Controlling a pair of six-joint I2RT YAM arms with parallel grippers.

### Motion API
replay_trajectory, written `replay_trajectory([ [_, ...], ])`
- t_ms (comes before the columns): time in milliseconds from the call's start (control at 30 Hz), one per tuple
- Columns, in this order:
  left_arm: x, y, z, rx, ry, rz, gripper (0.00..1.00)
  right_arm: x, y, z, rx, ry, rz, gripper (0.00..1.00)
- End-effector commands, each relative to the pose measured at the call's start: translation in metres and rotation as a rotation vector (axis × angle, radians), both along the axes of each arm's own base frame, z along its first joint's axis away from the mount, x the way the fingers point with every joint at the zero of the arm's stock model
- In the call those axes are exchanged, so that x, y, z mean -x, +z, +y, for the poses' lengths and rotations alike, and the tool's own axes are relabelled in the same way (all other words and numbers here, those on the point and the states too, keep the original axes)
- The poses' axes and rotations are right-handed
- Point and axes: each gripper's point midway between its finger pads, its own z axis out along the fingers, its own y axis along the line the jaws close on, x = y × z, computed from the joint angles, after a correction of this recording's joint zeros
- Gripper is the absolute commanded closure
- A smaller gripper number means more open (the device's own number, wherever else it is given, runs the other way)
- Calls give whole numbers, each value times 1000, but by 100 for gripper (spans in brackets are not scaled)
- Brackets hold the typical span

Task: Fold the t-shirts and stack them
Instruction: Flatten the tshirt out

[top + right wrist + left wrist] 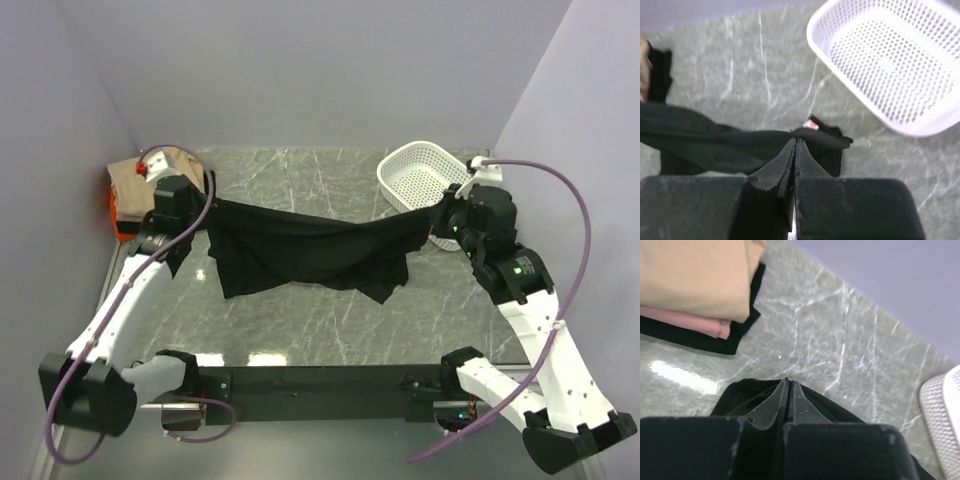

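A plain black t-shirt (310, 252) hangs stretched between my two grippers above the marble table, its lower edge draping onto the tabletop. My left gripper (208, 205) is shut on its left end; the cloth (740, 395) bunches around the closed tips (788, 382). The right gripper (436, 215) is shut on the right end, with a small pinkish label (812, 124) showing just past the tips (795, 141). Folded tan (695, 275), pale pink (685, 320) and black (700, 340) t-shirts lie stacked at the far left (135, 180).
A white perforated basket (424, 172) stands at the back right, close behind my right gripper, and shows large in the right wrist view (900, 60). An orange item (118, 212) sits under the stack by the left wall. Purple walls enclose the table.
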Motion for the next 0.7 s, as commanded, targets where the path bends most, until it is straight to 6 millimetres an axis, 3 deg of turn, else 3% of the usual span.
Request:
replay_trajectory([
  [0,18,67,18,28,83,-143,100,3,63,-17,7,-52,-156,100],
  [67,27,81,21,32,91,-164,99,10,77,-24,12,-76,-182,100],
  [100,34,101,22,40,90,-209,99,14,92,-26,2,-79,-215,100],
  [167,44,117,21,41,68,-235,100,21,107,-28,-4,-75,-241,100],
  [200,52,139,21,52,59,-282,99,27,126,-28,-18,-67,-281,100],
  [233,57,147,20,54,49,-296,99,31,131,-29,-17,-64,-286,100],
  [267,63,154,19,51,34,-303,99,39,150,-33,-21,-66,-329,100],
  [300,75,175,21,55,26,-353,99,43,157,-36,-18,-72,-345,100],
  [367,89,192,22,40,9,-389,100,56,172,-42,-9,-77,-377,100],
  [400,102,207,21,41,-11,-415,100,67,190,-45,-18,-79,-419,100],
  [567,143,248,14,34,-106,-503,99,112,230,-56,-46,-60,-532,100],
  [667,171,279,10,43,-159,-575,99,147,265,-60,-78,-24,-639,100],
])
